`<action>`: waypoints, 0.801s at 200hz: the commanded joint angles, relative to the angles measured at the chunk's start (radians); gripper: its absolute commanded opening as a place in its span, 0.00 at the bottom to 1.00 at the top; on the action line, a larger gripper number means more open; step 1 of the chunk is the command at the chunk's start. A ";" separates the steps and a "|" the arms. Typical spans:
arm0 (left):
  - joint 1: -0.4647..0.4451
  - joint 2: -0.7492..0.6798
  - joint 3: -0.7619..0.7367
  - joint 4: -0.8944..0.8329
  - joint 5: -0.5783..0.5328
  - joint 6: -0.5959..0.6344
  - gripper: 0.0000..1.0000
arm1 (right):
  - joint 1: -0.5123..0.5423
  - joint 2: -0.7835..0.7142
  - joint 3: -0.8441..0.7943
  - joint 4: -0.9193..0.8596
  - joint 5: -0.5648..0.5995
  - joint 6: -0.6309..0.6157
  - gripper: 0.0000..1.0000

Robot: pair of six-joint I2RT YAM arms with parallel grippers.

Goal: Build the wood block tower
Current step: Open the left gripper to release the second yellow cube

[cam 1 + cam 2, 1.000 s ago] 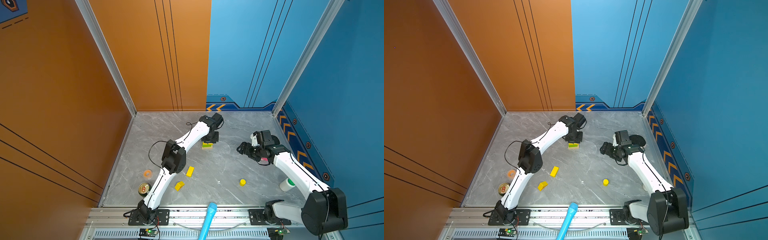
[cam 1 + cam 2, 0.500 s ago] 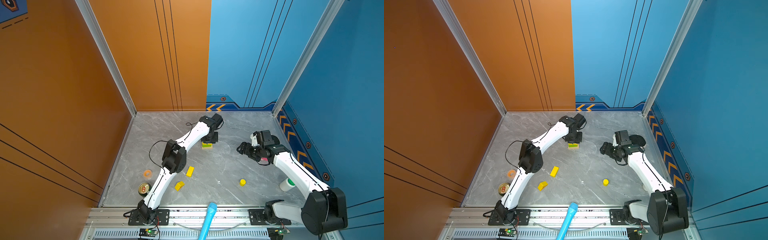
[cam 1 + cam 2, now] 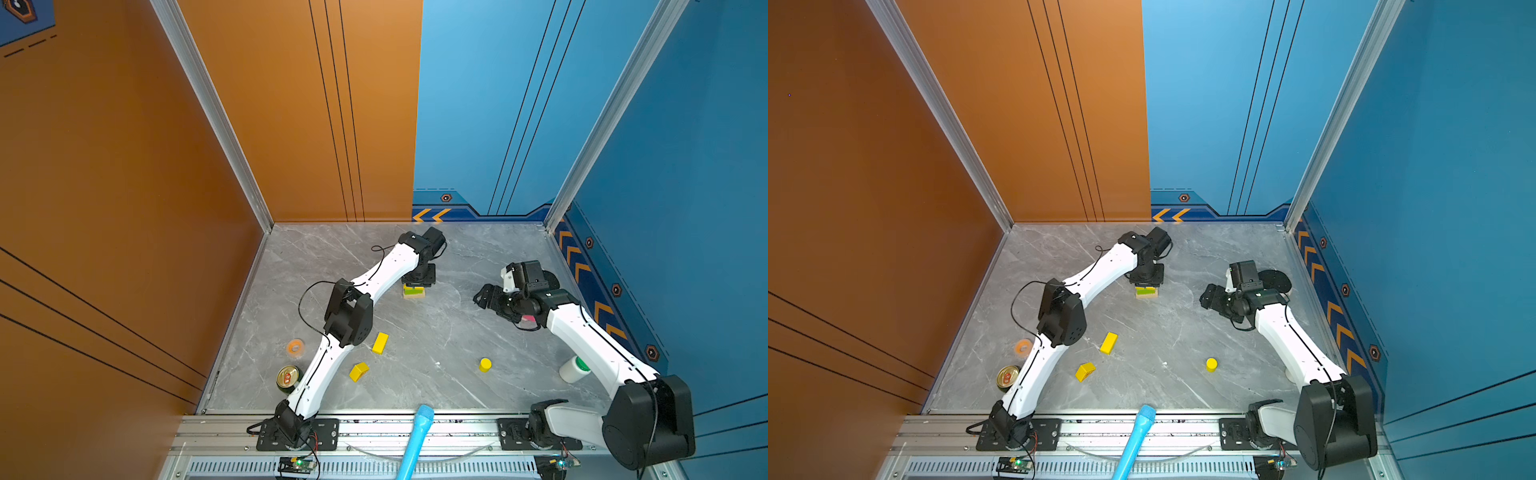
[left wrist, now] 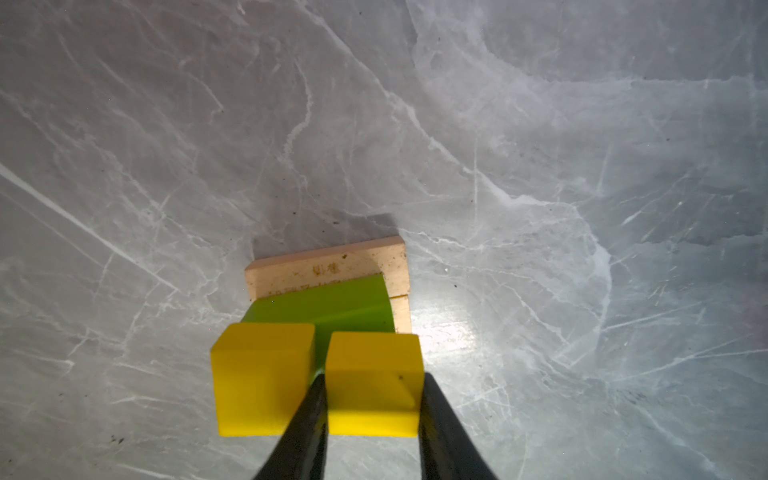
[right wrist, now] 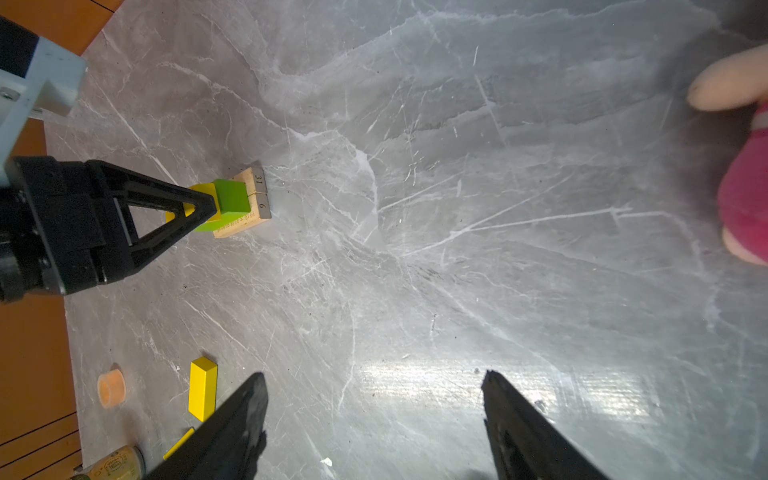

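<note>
The tower (image 3: 413, 290) (image 3: 1146, 291) stands at mid-back: two tan planks (image 4: 324, 266) side by side, a green bar (image 4: 332, 305) across them, and a yellow cube (image 4: 262, 365) on the green. My left gripper (image 4: 373, 380) (image 3: 415, 284) comes down from above and is opening around a second yellow cube (image 4: 372, 370), which sits beside the first on the green bar. My right gripper (image 5: 374, 376) (image 3: 480, 296) hangs open over bare floor to the right of the tower. Loose on the floor lie a yellow bar (image 3: 380, 343), a yellow roof-shaped piece (image 3: 358, 371) and a yellow cylinder (image 3: 485, 365).
A drink can (image 3: 287, 377) and an orange ring (image 3: 295, 347) sit near the left wall. A white bottle with green cap (image 3: 573, 369) stands by the right arm. A pink plush toy (image 5: 744, 166) lies under the right wrist. A blue rod (image 3: 415, 440) crosses the front rail.
</note>
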 commanded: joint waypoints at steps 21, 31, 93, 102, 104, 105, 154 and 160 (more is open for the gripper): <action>0.012 0.029 0.031 -0.019 -0.021 -0.009 0.39 | -0.007 0.010 -0.009 0.013 -0.010 -0.023 0.82; 0.012 0.030 0.032 -0.019 -0.022 -0.011 0.40 | -0.007 0.011 -0.009 0.013 -0.011 -0.023 0.82; 0.012 0.029 0.040 -0.020 -0.017 -0.012 0.43 | -0.009 0.013 -0.008 0.015 -0.011 -0.022 0.82; 0.011 0.029 0.041 -0.021 -0.016 -0.012 0.43 | -0.009 0.013 -0.009 0.015 -0.011 -0.023 0.82; 0.012 0.029 0.042 -0.021 -0.015 -0.011 0.43 | -0.009 0.014 -0.009 0.015 -0.011 -0.023 0.82; 0.012 0.029 0.043 -0.020 -0.015 -0.011 0.43 | -0.010 0.013 -0.009 0.015 -0.011 -0.023 0.82; 0.009 0.020 0.051 -0.020 -0.011 -0.008 0.43 | -0.009 0.015 -0.008 0.017 -0.014 -0.021 0.82; 0.010 0.019 0.051 -0.021 -0.011 -0.008 0.43 | -0.008 0.015 -0.008 0.018 -0.014 -0.021 0.82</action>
